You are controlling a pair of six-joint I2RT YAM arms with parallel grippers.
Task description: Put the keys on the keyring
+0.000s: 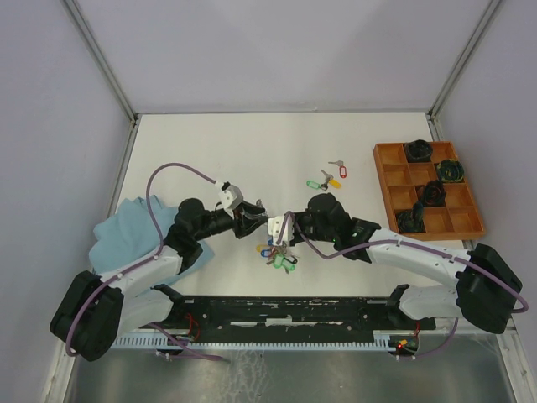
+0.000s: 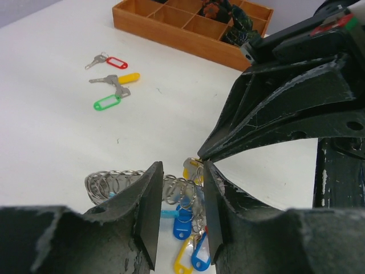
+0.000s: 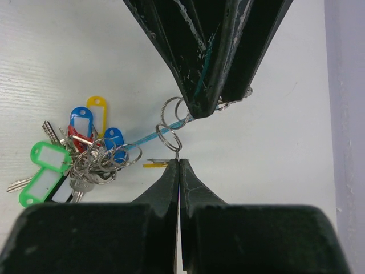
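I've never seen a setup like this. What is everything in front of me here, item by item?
table: one, white, under everything
wooden tray: one, brown, with compartments, far right
coiled bundles: four, dark green-black, in the tray's compartments
cloth: one, light blue, left side, partly under the left arm
loose keys: three, with red, yellow and green tags, mid-table, lying apart from the bunch
bunched keys: several, too tangled to count, with blue, yellow, green and red tags, centre near edge
keyring: one, thin with a blue sleeve, running from the bunch to the grippers
left gripper: one, black, fingers apart, above the bunch
right gripper: one, black, fingers shut, tip at the keyring
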